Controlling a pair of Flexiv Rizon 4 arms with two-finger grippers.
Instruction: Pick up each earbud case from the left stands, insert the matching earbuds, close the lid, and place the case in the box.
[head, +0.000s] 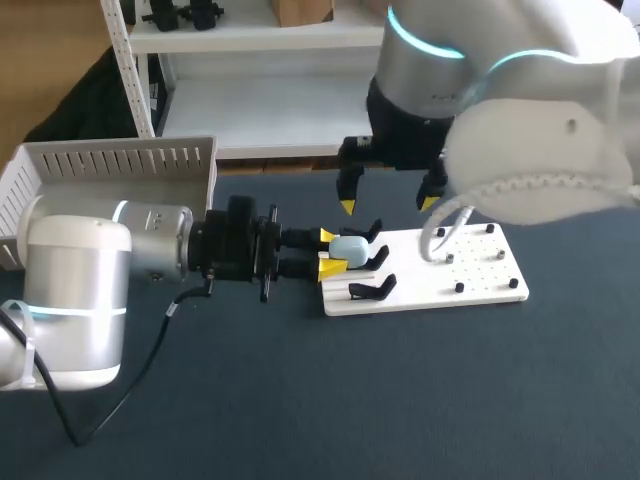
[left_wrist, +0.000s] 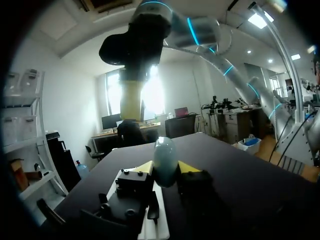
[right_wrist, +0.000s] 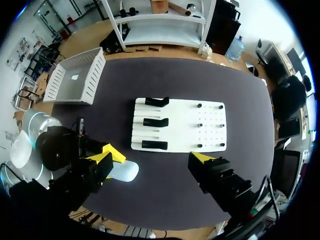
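Observation:
A pale blue earbud case (head: 352, 249) sits between the yellow tips of my left gripper (head: 329, 253), which is shut on it over the left end of the white board (head: 470, 268), beside the black stands (head: 372, 290). In the left wrist view the case (left_wrist: 164, 160) stands upright between both fingers of the left gripper (left_wrist: 166, 169). My right gripper (head: 388, 205) hangs open above the board's far edge, holding nothing. Looking down, the right wrist view shows its own gripper (right_wrist: 154, 158) spread wide, the case (right_wrist: 125, 171) beside one finger, and three black stands (right_wrist: 156, 122) on the board (right_wrist: 210, 127).
A white slatted box (head: 120, 162) stands at the table's back left, also visible from above as the box (right_wrist: 75, 75). Small dark pegs (head: 459, 288) dot the board's right half. A black cable (head: 150, 360) trails from my left arm across the dark tabletop.

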